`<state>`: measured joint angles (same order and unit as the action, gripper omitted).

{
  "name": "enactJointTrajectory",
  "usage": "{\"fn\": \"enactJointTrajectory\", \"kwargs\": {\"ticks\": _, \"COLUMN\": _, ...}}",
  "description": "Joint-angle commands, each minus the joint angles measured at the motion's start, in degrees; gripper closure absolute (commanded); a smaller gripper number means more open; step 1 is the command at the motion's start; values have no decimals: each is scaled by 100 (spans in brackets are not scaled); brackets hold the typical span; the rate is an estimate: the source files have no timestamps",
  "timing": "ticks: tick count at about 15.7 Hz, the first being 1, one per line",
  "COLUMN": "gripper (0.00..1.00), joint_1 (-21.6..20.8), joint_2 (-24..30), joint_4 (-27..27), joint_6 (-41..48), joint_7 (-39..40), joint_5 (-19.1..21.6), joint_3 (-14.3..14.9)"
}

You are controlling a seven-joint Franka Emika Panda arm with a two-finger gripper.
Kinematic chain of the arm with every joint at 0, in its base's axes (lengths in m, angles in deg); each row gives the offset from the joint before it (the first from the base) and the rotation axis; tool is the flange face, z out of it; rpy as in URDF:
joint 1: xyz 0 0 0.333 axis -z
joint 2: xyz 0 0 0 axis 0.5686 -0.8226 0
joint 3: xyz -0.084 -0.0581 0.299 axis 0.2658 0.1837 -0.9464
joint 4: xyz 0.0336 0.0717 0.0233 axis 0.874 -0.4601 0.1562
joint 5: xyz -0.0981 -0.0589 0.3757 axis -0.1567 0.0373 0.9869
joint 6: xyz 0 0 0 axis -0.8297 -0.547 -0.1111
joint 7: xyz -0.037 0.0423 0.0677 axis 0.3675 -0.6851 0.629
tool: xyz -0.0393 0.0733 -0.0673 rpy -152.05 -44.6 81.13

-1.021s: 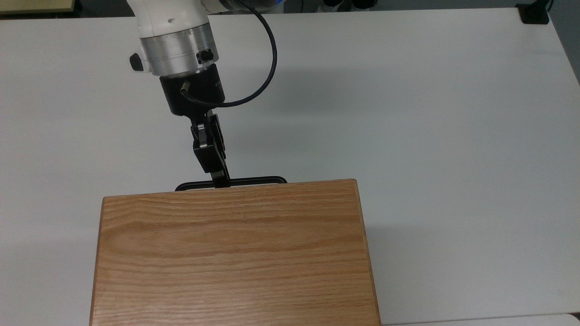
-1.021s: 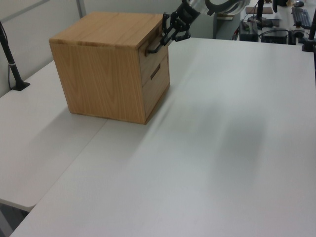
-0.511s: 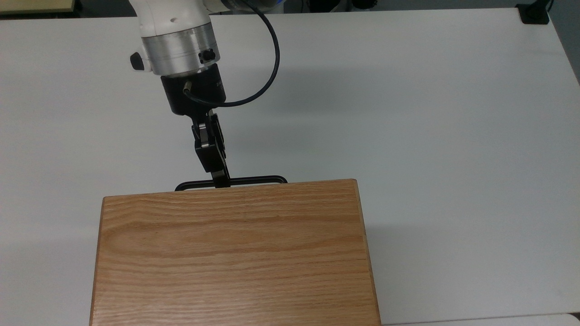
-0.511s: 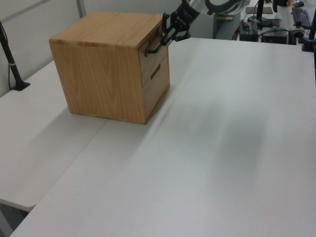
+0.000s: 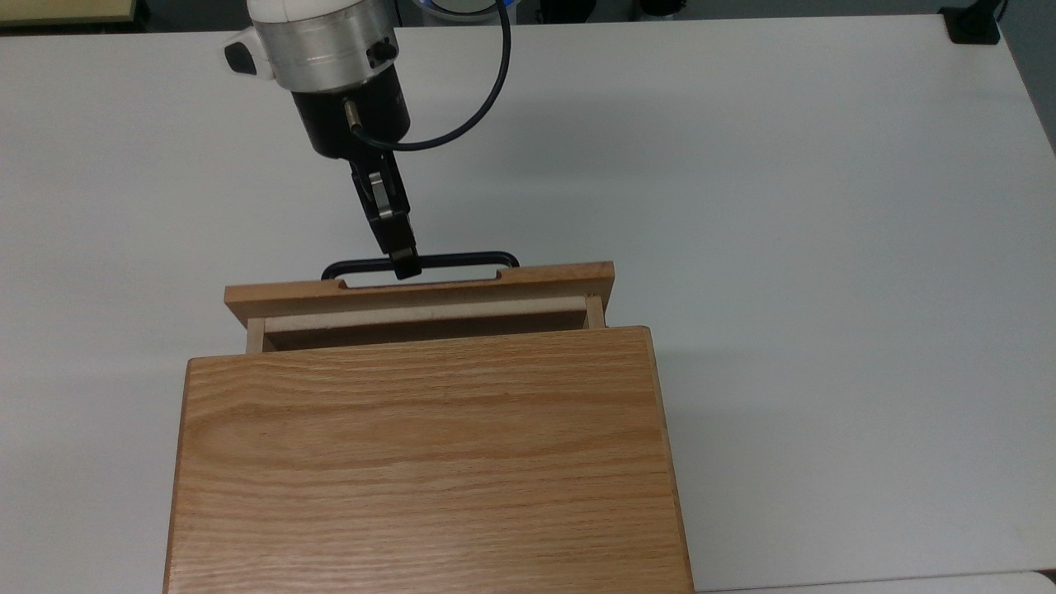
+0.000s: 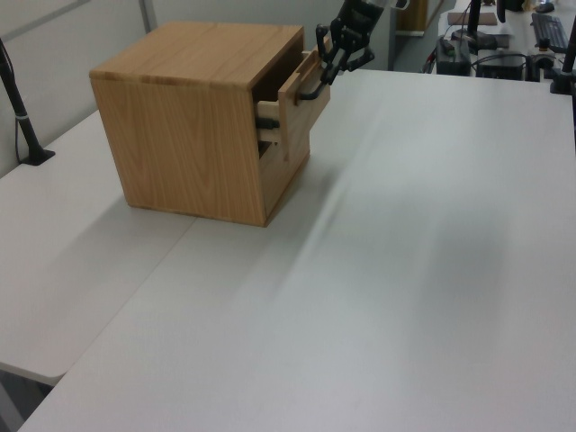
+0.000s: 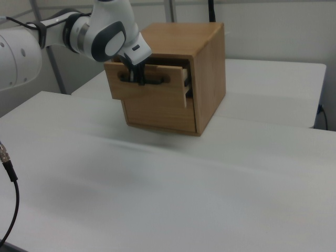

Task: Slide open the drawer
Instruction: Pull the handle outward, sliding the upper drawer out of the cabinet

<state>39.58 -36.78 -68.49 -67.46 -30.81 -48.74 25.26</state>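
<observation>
Drawer (image 5: pixel 421 290) of the oak cabinet (image 5: pixel 425 462) stands partly slid out, its wide front panel clear of the cabinet face above the white table (image 5: pixel 784 247). From the top view's upper left, the white arm (image 5: pixel 318 41) slants down toward it, wrist tilted. Its gripper (image 5: pixel 404 262) is clamped on the thin black loop handle (image 5: pixel 462 260), left of that bar's middle in the top view.

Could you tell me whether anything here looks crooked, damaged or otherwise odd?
Nothing stands out. The drawer sits partly out of the cabinet, its front square to it, with the gripper shut on the black handle.
</observation>
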Motion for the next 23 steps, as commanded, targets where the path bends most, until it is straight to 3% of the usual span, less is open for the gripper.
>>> {"fn": "enactJointTrajectory", "kwargs": {"ticks": 1, "gripper": 99, "joint_1": -97, "joint_2": 544, "joint_4": -337, "joint_6": 671, "joint_7": 380, "joint_5": -228, "joint_3": -67}}
{"fn": "enactJointTrajectory", "kwargs": {"ticks": 9, "gripper": 100, "joint_1": -97, "joint_2": 1371, "joint_4": -829, "joint_6": 2025, "joint_7": 372, "joint_5": -360, "joint_3": -67}}
{"fn": "enactJointTrajectory", "kwargs": {"ticks": 13, "gripper": 100, "joint_1": -141, "joint_2": 1731, "joint_4": -1242, "joint_6": 2210, "joint_7": 336, "joint_5": -378, "joint_3": -67}}
{"fn": "enactJointTrajectory", "kwargs": {"ticks": 20, "gripper": 98, "joint_1": -159, "joint_2": 1951, "joint_4": -1383, "joint_6": 2869, "joint_7": 555, "joint_5": -536, "joint_3": -67}}
{"fn": "enactJointTrajectory", "kwargs": {"ticks": 21, "gripper": 95, "joint_1": -159, "joint_2": 1986, "joint_4": -1409, "joint_6": 2939, "joint_7": 600, "joint_5": -545, "joint_3": -67}}
{"fn": "enactJointTrajectory", "kwargs": {"ticks": 22, "gripper": 83, "joint_1": -159, "joint_2": 2030, "joint_4": -1418, "joint_6": 2966, "joint_7": 609, "joint_5": -545, "joint_3": -67}}
{"fn": "enactJointTrajectory", "kwargs": {"ticks": 23, "gripper": 53, "joint_1": -159, "joint_2": 2031, "joint_4": -1419, "joint_6": 2984, "joint_7": 618, "joint_5": -554, "joint_3": -67}}
